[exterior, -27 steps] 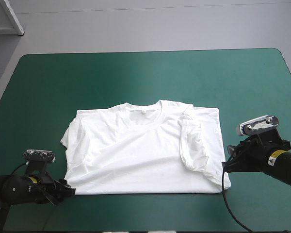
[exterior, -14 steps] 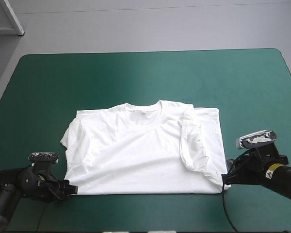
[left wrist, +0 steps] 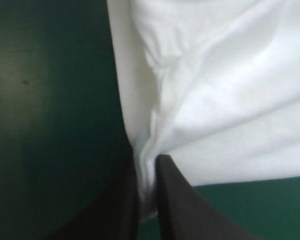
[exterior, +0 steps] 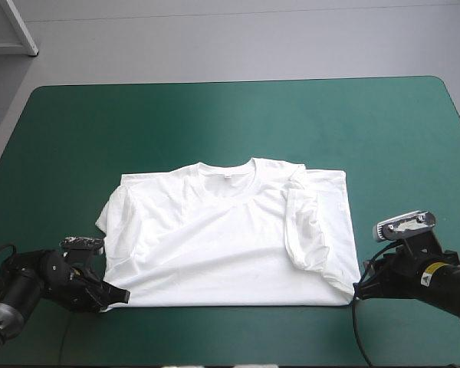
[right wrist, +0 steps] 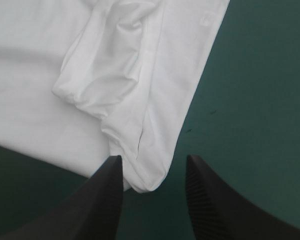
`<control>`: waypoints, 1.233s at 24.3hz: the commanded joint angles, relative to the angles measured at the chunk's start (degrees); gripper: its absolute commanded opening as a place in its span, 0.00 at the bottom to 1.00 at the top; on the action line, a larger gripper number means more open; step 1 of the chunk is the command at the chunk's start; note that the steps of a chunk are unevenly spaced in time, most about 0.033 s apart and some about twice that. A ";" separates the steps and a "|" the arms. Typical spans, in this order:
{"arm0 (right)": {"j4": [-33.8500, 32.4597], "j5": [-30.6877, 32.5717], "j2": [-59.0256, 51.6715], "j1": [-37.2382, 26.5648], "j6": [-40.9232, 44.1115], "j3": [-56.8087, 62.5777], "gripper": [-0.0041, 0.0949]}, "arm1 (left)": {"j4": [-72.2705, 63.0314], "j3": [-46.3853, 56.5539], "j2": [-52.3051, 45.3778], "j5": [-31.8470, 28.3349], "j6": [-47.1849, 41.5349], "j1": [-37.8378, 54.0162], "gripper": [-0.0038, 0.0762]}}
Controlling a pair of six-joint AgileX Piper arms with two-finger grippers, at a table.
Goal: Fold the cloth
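A white short-sleeved fabric T-shirt (exterior: 226,234) lies spread flat on the teal-green table cover (exterior: 215,115), a little toward 6 o'clock from the table's middle. Its collar (exterior: 226,172) is at 12 o'clock and its hem along the near edge. The sleeve (exterior: 303,230) on the 3 o'clock side is turned inward over the chest, which narrows the shirt to a rough rectangle.

The left gripper (exterior: 116,295) sits low at the shirt's 7 o'clock hem corner. Its two broad black curved fingers are pressed almost together with a ridge of white fabric pinched between them (left wrist: 149,162).

The right gripper (exterior: 360,285) is at the 5 o'clock corner. Its fingers are spread and hover well above the rounded hem tip without clamping it (right wrist: 152,162).

Both arms probably take the near corners so the hem can be carried toward the collar in one even fold. The right side appears to need its pinch first.
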 commanded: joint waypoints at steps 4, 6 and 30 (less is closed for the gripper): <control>1.54 0.79 1.37 -0.11 -0.70 4.03 0.51 | -0.38 -1.18 -0.10 -0.84 0.95 -0.06 0.07; 2.51 -1.51 3.21 -0.11 -0.85 6.58 0.55 | -1.13 -1.18 -0.10 -0.84 0.97 -0.06 0.07; -0.05 -3.42 21.70 -0.11 -5.15 8.45 0.03 | -1.26 -1.29 -3.91 1.78 2.14 -0.06 0.07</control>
